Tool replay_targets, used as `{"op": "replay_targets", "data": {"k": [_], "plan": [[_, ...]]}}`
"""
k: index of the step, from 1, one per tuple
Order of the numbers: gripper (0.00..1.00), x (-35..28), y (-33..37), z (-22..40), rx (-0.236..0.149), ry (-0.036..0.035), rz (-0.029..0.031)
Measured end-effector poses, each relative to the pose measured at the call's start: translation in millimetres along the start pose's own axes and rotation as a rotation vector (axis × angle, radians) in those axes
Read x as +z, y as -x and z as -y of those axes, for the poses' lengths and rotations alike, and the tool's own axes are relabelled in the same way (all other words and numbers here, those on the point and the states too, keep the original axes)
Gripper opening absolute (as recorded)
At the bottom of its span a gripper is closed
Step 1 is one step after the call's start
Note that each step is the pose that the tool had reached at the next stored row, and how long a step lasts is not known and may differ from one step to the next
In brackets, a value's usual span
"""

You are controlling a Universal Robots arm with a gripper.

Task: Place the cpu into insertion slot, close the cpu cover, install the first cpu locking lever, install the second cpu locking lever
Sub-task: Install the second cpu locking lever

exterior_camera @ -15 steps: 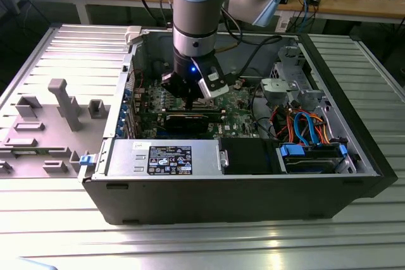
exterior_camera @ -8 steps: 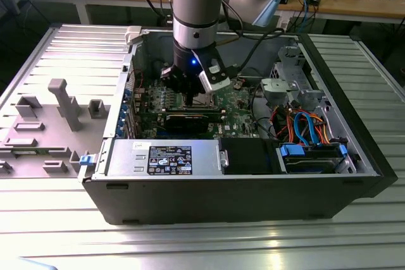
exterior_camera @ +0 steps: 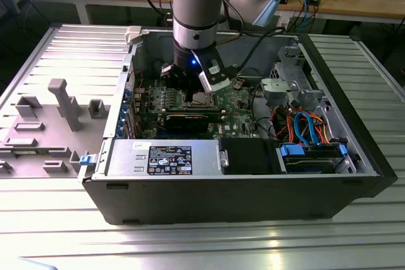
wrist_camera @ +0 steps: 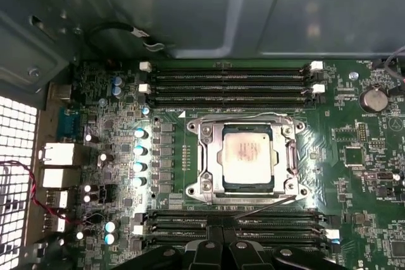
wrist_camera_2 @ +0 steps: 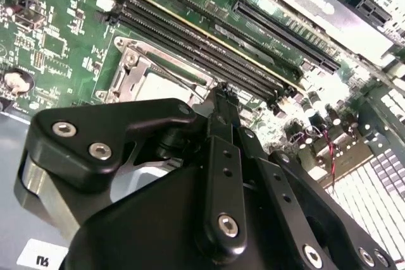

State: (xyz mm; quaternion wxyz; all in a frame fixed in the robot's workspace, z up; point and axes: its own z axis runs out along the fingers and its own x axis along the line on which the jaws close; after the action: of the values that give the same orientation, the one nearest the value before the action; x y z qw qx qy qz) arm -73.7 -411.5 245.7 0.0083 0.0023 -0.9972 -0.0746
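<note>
Cpu (wrist_camera: pixel 247 156): pale silvery-tan metal face, matt, faintly smudged at centre. Cpu cover (wrist_camera: pixel 212 156): bare silvery metal frame, brushed, bright glints at corners. Motherboard (wrist_camera: pixel 367 175): green, semi-gloss, with shiny solder dots. Memory slots (wrist_camera: pixel 231 83): black plastic, white plastic end clips. End effector (wrist_camera_2: pixel 223 102): black matt links, smooth, with bright steel screw heads. Computer case (exterior_camera: pixel 240 203): dark grey painted sheet metal, dull. Table (exterior_camera: pixel 57 219): ribbed aluminium, satin sheen.
</note>
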Motion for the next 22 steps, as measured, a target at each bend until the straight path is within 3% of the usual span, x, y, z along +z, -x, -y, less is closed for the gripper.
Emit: {"op": "replay_targets", "data": {"k": [12, 16, 22], "plan": [[0.11, 18.6, -9.4, 3.3, -0.003, 0.0007, -0.0005], [0.11, 29.1, -10.9, 4.8, -0.011, 0.0028, -0.0018], [0.11, 30.3, -10.9, 5.0, -0.011, 0.0026, -0.0018]]}}
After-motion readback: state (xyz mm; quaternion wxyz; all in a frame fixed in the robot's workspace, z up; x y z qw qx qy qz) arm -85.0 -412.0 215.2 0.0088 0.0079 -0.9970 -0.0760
